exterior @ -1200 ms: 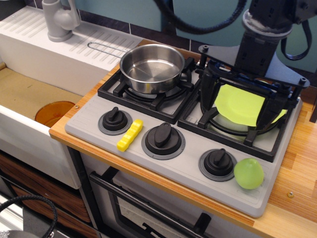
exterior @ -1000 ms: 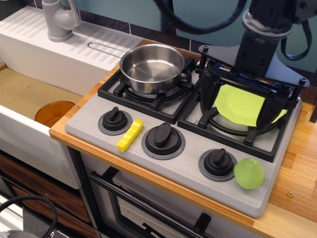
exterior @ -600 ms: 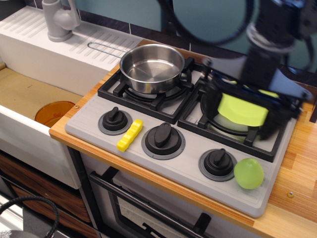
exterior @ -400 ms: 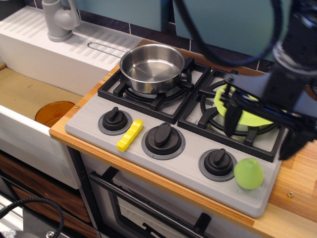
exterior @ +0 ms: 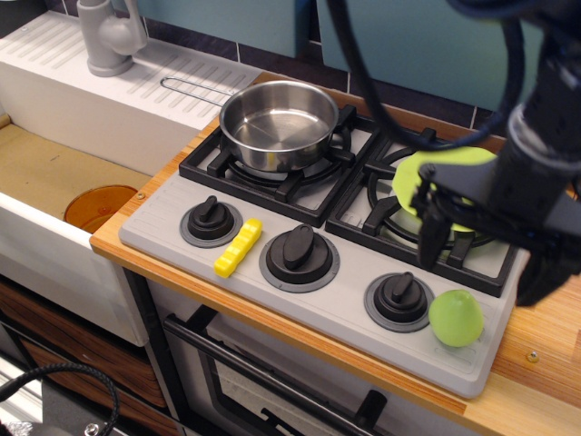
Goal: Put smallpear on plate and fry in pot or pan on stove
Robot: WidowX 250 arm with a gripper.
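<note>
The light green smallpear (exterior: 456, 318) sits on the front right corner of the grey stove (exterior: 345, 300), beside the right knob. The lime-green plate (exterior: 425, 178) lies on the right burner grate, partly hidden by my arm. The yellow fry (exterior: 238, 246) lies between the left and middle knobs. The steel pot (exterior: 279, 124) stands empty on the left burner. My gripper (exterior: 482, 272) is open and empty, its fingers spread wide over the front of the right burner, just above and behind the smallpear.
A white sink with a grey faucet (exterior: 107, 34) and an orange disc (exterior: 100, 207) is at the left. The wooden counter (exterior: 545, 345) runs along the right. An oven door handle (exterior: 254, 381) is below the stove's front edge.
My gripper has come off the plate on the right burner and moved forward and right toward the smallpear, still open. The plate, pot, fry and smallpear have not moved.
</note>
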